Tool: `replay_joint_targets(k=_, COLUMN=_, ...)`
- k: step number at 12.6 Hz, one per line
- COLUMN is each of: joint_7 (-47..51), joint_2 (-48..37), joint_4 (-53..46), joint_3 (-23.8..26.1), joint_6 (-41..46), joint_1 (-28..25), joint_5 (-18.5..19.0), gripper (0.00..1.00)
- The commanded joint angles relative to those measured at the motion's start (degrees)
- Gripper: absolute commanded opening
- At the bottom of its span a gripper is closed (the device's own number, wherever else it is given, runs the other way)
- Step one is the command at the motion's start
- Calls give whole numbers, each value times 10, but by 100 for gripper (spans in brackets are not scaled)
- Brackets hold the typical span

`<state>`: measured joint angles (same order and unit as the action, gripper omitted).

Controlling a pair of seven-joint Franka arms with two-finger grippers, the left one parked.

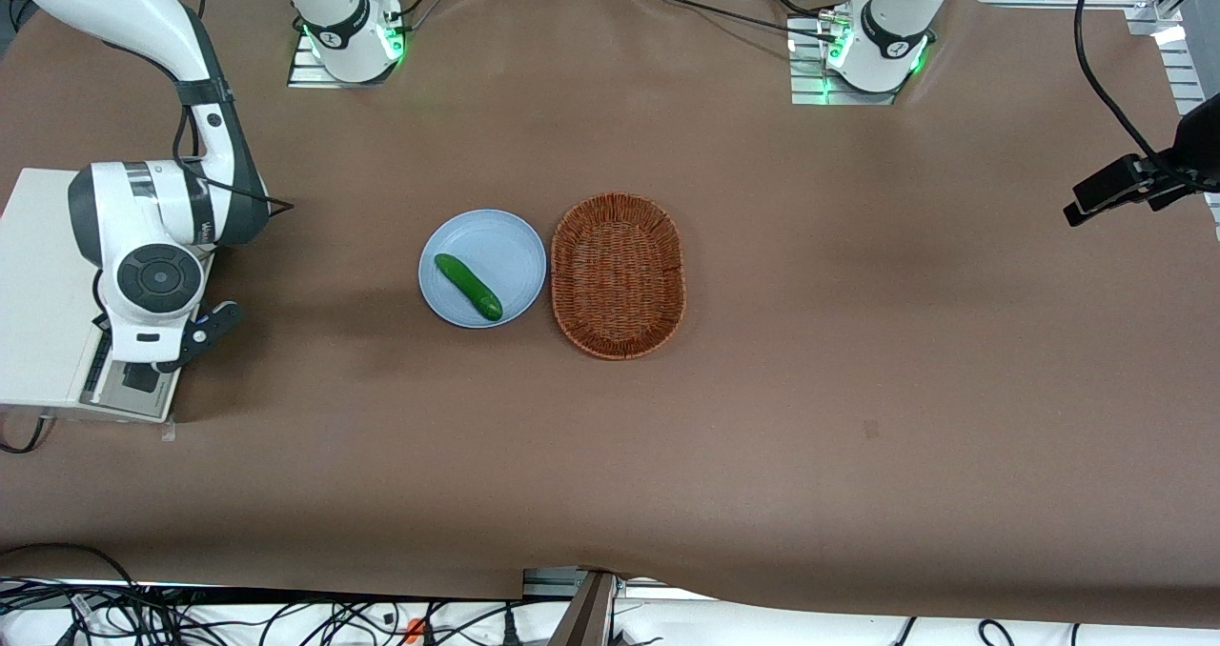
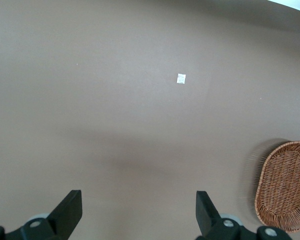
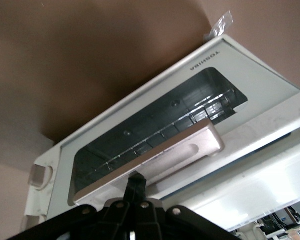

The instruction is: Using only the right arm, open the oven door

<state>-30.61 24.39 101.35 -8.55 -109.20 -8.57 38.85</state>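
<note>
The cream-white toaster oven stands at the working arm's end of the table. The right arm reaches over it, and my gripper hangs at the oven's front edge. In the right wrist view the oven door fills the frame, with its dark glass window, the wire rack showing through, and the silver bar handle. My gripper is shut, its two black fingers pressed together into one tip that touches the edge of the handle. I cannot tell how far the door stands from the oven body.
A light blue plate with a green cucumber lies mid-table. A woven basket lies beside it and also shows in the left wrist view. A black gripper hangs at the parked arm's end.
</note>
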Motion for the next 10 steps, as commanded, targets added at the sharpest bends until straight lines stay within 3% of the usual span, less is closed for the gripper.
replay_joint_targets(k=1, joint_7=29, joint_2=41, joint_4=-5, joint_3=-1, joint_6=-49, joint_1=5, joint_5=-31, gripper=0)
replay_joint_targets(k=10, joint_7=56, joint_2=84, joint_4=-7, joint_3=0, joint_6=-97, joint_1=2, joint_5=-81, gripper=0)
